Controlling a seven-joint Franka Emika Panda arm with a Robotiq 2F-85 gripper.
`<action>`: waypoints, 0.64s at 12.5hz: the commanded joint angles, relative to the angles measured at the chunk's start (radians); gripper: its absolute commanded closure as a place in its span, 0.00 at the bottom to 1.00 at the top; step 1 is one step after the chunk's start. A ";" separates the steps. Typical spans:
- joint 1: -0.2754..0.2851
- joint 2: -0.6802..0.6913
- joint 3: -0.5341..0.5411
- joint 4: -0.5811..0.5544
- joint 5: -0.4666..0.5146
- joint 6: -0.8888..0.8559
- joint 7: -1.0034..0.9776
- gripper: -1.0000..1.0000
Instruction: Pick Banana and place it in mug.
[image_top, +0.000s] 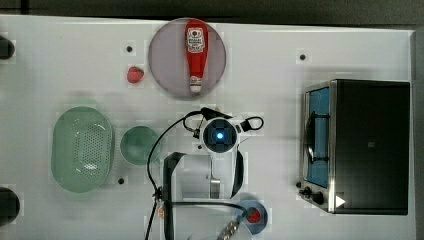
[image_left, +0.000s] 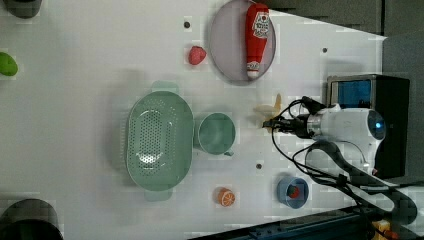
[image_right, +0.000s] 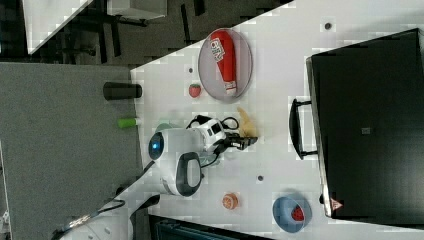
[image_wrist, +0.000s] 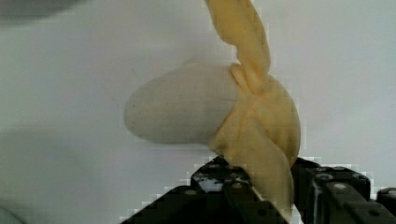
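Our black gripper (image_wrist: 268, 196) has its jaws narrowed around the pale-yellow toy banana (image_wrist: 219, 112); we should grip its peel firmly before lifting toward the pale-green round mug (image_left: 216, 133).

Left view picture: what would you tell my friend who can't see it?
A white robot arm's gripper is at a small peeled banana on a white table. On the left view's left sit a pale-green mug and a green colander.
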 joint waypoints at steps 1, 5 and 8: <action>-0.027 -0.194 0.003 0.067 -0.020 -0.190 -0.020 0.68; -0.019 -0.450 0.018 0.258 -0.021 -0.683 -0.019 0.68; 0.010 -0.540 0.135 0.299 0.010 -0.836 0.140 0.68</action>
